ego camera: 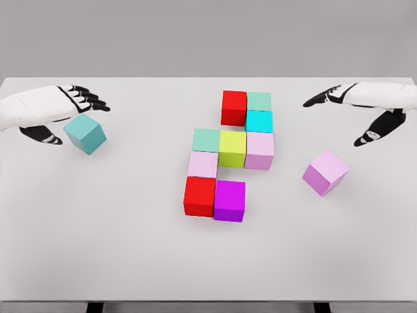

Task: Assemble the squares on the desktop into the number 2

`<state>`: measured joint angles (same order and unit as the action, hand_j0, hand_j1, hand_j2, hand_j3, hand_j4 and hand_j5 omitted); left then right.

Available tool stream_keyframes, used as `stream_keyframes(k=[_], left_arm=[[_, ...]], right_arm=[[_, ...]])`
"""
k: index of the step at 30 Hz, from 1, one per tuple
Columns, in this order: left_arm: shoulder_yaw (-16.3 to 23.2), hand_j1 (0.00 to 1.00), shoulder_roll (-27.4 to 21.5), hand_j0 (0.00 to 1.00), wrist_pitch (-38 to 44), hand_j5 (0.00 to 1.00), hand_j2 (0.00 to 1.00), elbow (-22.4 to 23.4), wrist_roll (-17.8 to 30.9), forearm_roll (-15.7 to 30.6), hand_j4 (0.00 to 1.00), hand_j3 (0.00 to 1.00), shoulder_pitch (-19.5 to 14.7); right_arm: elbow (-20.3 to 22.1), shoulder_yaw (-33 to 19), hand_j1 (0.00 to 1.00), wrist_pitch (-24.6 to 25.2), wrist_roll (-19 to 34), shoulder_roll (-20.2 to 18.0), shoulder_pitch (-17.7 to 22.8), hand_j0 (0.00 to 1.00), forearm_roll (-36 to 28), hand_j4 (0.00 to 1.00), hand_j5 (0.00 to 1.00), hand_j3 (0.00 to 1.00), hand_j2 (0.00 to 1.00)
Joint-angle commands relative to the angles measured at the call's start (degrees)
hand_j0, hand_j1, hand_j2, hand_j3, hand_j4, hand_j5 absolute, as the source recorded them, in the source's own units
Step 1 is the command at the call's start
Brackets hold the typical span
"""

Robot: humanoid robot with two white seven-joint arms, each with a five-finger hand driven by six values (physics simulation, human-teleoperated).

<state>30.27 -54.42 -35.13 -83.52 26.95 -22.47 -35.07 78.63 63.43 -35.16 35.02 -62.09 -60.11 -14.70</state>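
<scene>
Magenta cube (229, 201) and red cube (199, 195) are sitting nearest the table's (98, 248) front edge, closing off the block cluster mid-table. Left hand (45, 111) is hovering, fingers (88, 99) spread, touching the teal cube (85, 133) near the left edge. Right hand (365, 104) is hanging wide open above the lilac cube (326, 171) toward the right edge.

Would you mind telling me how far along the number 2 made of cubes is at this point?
Done: nine cubes sit joined mid-table, from the red cube on top to the magenta cube at the bottom. In hand: nothing; the left robot hand is open beside the teal cube; the right robot hand is open above the loose pink cube. Left: those two cubes.
</scene>
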Motion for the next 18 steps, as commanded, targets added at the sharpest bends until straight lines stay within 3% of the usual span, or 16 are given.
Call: stream_keyframes(k=[1,4,7,10,12,14,18], left_arm=[[1.28,1.00,0.01,1.00,0.13,1.00,1.00,0.55,-3.39,0.67,1.00,1.00,0.00],[3.56,1.00,-0.42,1.00,0.13,1.00,1.00,1.35,-9.11,2.25,1.00,1.00,0.09],[5.67,1.00,-0.78,1.00,0.13,1.00,1.00,1.61,-9.11,4.01,1.00,1.00,0.09],[6.99,1.00,-1.04,1.00,0.13,1.00,1.00,2.58,-9.11,1.11,1.00,1.00,-0.35],[9.80,1.00,-1.04,1.00,0.13,1.00,1.00,3.72,-9.11,-0.56,1.00,1.00,-2.19],[14.81,1.00,-0.95,1.00,0.13,1.00,1.00,5.65,-9.11,-0.65,1.00,1.00,-5.80],[15.96,1.00,-1.04,1.00,0.13,1.00,1.00,7.59,-9.11,-0.91,1.00,1.00,-6.24]], right_arm=[[0.12,-0.06,1.00,0.16,-0.02,-0.22,0.00,1.00,-0.16,1.00,1.00,1.00,1.00],[0.12,0.02,1.00,0.16,-0.02,-0.49,0.17,1.00,1.25,1.00,1.00,1.00,1.00],[1.53,0.38,1.00,0.16,-0.02,-0.75,0.00,1.00,1.34,1.00,1.00,1.00,1.00],[1.79,0.55,1.00,0.16,-0.02,-1.28,0.09,1.00,1.25,1.00,1.00,1.00,1.00],[1.97,0.73,1.00,0.16,-0.02,-1.37,0.26,1.00,1.25,1.00,1.00,1.00,1.00],[5.04,0.55,1.00,0.16,-0.02,-3.12,1.49,1.00,1.25,1.00,1.00,1.00,1.00],[5.92,0.55,1.00,0.16,-0.02,-4.09,2.72,1.00,1.25,1.00,1.00,1.00,1.00]])
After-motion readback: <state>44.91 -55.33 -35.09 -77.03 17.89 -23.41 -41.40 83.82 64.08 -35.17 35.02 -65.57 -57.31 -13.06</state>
